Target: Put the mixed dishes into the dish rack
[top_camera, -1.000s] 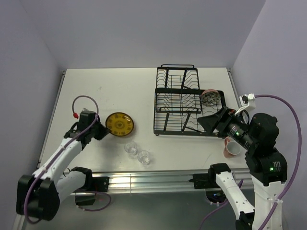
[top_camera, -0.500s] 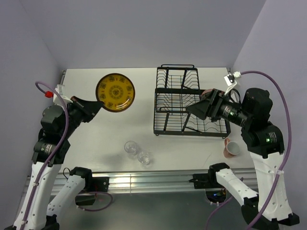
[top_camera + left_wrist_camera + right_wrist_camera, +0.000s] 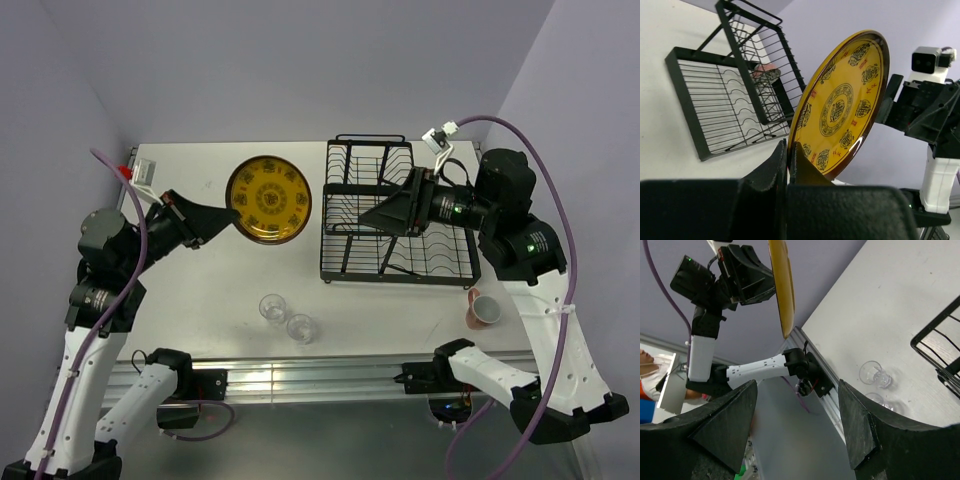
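My left gripper point(image 3: 232, 212) is shut on the rim of the yellow-orange plate point(image 3: 268, 200) and holds it in the air, roughly flat, left of the black wire dish rack point(image 3: 350, 187). In the left wrist view the fingers point(image 3: 788, 145) pinch the plate point(image 3: 845, 105), with the rack point(image 3: 715, 110) beyond and the patterned bowl point(image 3: 765, 75) inside it. My right gripper point(image 3: 375, 218) is open and empty above the rack; its wrist view point(image 3: 797, 390) shows the plate edge-on point(image 3: 781, 285). Two clear tumblers point(image 3: 272, 308) point(image 3: 299, 327) stand near the front edge.
A pink cup point(image 3: 484, 307) lies on the table right of the rack, by my right arm. The right arm crosses over the rack's right half and hides the bowl from above. The metal rail point(image 3: 330, 375) runs along the near edge.
My left gripper lifted the plate off the table and carried it up and right toward the rack. My right arm rose and swung left over the rack.
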`<state>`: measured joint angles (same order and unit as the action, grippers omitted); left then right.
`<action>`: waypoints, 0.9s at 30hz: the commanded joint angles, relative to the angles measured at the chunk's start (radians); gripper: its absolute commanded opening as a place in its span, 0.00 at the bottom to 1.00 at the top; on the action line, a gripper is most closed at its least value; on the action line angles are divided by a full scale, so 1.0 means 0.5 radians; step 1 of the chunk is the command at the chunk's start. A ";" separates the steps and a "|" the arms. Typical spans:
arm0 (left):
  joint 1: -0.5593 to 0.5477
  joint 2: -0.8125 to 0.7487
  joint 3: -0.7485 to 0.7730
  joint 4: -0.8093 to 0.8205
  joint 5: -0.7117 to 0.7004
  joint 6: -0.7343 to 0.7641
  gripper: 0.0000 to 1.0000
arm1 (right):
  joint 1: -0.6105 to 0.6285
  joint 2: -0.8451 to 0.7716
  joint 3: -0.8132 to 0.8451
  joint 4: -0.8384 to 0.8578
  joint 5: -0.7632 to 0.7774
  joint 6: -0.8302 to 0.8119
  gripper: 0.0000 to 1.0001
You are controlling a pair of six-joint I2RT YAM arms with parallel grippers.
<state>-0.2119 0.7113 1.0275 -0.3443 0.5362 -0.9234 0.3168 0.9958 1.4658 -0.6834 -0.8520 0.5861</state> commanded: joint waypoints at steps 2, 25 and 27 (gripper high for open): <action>-0.064 0.075 0.160 0.192 0.097 0.070 0.00 | 0.057 0.021 0.044 0.204 -0.109 0.027 0.72; -0.386 0.252 0.249 0.222 0.020 0.116 0.00 | 0.367 0.460 0.241 0.431 0.047 -0.040 0.37; -0.395 0.292 0.258 0.238 0.041 0.129 0.00 | 0.367 0.460 0.225 0.465 0.020 -0.037 0.28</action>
<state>-0.3981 0.8421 1.1019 -0.3050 0.5121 -0.8764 0.4934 1.2369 1.5562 -0.5251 -0.8238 0.5777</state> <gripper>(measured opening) 0.037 0.323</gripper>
